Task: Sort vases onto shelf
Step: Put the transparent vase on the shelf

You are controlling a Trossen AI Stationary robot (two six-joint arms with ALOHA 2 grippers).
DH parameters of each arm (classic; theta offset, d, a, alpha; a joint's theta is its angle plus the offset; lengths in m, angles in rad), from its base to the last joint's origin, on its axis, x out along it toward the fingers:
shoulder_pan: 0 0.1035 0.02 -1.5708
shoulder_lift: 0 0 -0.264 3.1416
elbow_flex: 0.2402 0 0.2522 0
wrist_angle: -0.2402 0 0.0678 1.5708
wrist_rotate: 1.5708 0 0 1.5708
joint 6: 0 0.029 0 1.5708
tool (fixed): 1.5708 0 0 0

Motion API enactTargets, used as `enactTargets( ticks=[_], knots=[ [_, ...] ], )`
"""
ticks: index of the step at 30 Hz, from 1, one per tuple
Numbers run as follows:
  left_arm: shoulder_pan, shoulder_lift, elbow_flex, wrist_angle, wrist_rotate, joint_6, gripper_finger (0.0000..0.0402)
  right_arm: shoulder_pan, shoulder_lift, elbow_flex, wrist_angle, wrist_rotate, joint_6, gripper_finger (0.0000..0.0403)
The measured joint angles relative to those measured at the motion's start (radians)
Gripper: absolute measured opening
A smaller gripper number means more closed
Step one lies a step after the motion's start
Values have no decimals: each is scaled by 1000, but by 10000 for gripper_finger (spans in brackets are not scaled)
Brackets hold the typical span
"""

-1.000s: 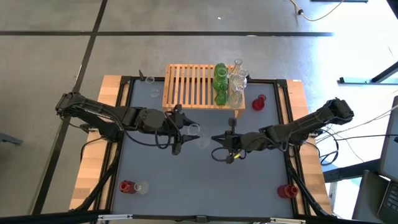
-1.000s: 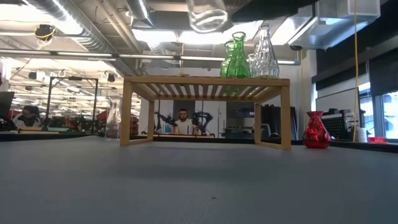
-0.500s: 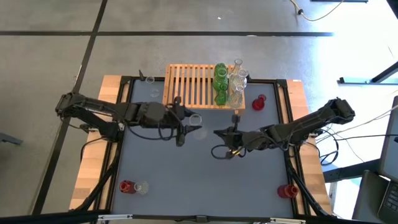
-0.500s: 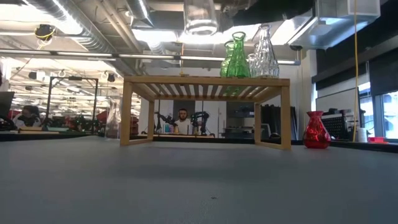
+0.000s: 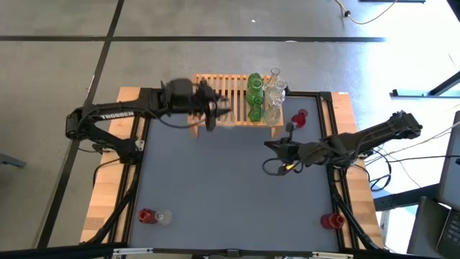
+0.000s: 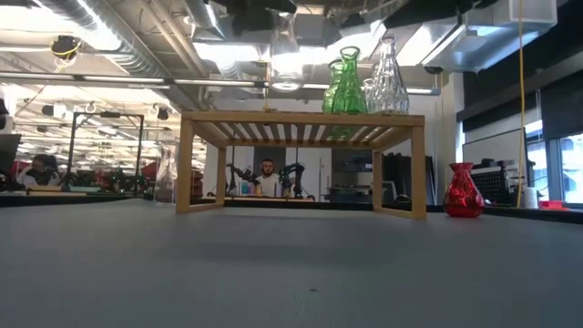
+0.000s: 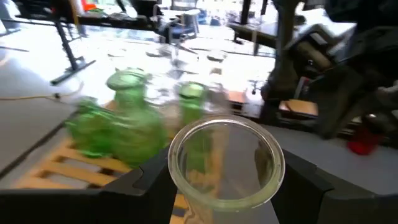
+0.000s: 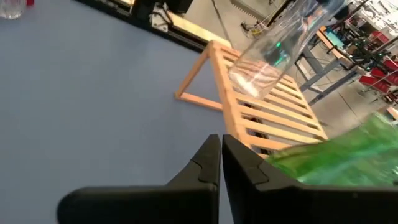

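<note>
My left gripper [image 7: 224,186] grips a clear vase [image 7: 225,160] between its fingers, above the shelf [image 5: 219,101], green vases [image 7: 121,121] just ahead. My right gripper [image 8: 221,149] is closed, empty, over the mat before the shelf.

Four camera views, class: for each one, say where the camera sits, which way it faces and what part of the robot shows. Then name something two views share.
High view: overhead, looking straight down; both arms, shelf.
Low view: table height, level across; left gripper holding clear vase above the shelf.
Left wrist view: on left arm, past its fingers gripping the vase rim.
Right wrist view: on right arm, past shut right gripper toward the shelf.
Shared: green vases in high, low.
</note>
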Motion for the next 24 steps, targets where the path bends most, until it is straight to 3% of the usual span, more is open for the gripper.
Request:
enactTargets(
  ticks=[8, 15, 24],
  knots=[
    [217, 65, 122, -50, 186, 69, 206, 0, -153, 2, -102, -20, 75, 12],
    [313, 214, 242, -61, 383, 119, 206, 0, -170, 2, -133, -88, 178, 12],
    [380, 382, 373, -47, 452, 240, 206, 0, -171, 2, -180, -88, 309, 12]
  ],
)
